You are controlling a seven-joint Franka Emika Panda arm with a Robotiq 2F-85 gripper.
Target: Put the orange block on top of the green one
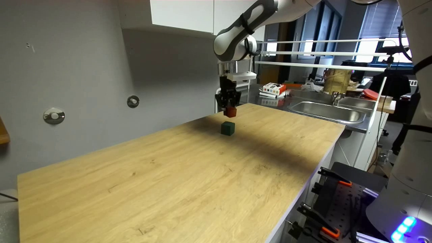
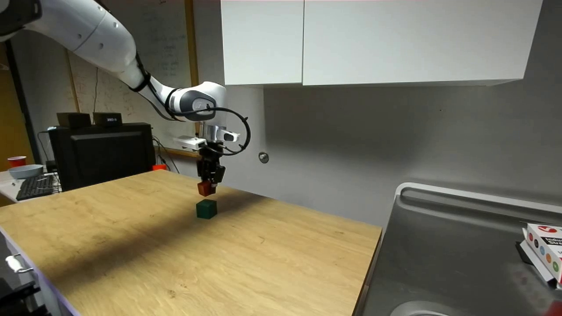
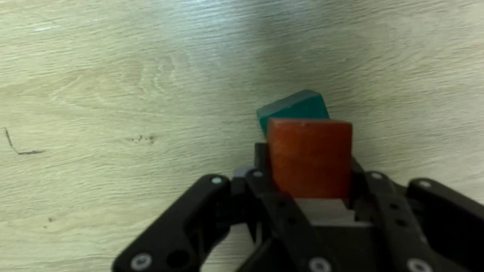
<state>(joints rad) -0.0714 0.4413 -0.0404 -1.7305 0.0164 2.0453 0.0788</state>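
1. One orange block (image 1: pixel 230 112), held off the worktop (image 1: pixel 162 189), just above the green block (image 1: pixel 227 128); a narrow gap beneath it shows in both exterior views.
2. One green block, resting on the worktop, nearer the edge along the grey wall (image 1: pixel 84 67) than the opposite edge, and well in from both corners of that wall edge. In the wrist view it is partly masked by the orange block and turned at an angle to it.
3. One hand (image 3: pixel 309 168), fingers (image 3: pixel 261 156) narrowed against two opposite sides of the orange block, bearing it.
4. Progress, as judged: grasp and transfer done; stacking not yet. Left: final centring, lowering to contact, release, withdrawal upward.
5. Hindrances, as judged: masking in the wrist view makes overlap hard to verify; the differing angles could leave corners overhanging, and an off-centre release might tip the orange block off.
6. Beyond one end edge of the worktop: one sink (image 1: pixel 329 111); one box with coloured dots (image 2: pixel 544 248). Both well apart from the blocks.
7. Above the wall edge: two round fittings (image 1: pixel 54 115) on the wall; white cupboards (image 2: pixel 417 41), higher than the hand.
8. Past the end edge opposite the sink: one black boxy unit (image 2: pixel 103 158), one keyboard (image 2: pixel 37 188), one bowl (image 2: pixel 25 171), one red cup (image 2: pixel 16 162); none near the hand's likely path, as judged.
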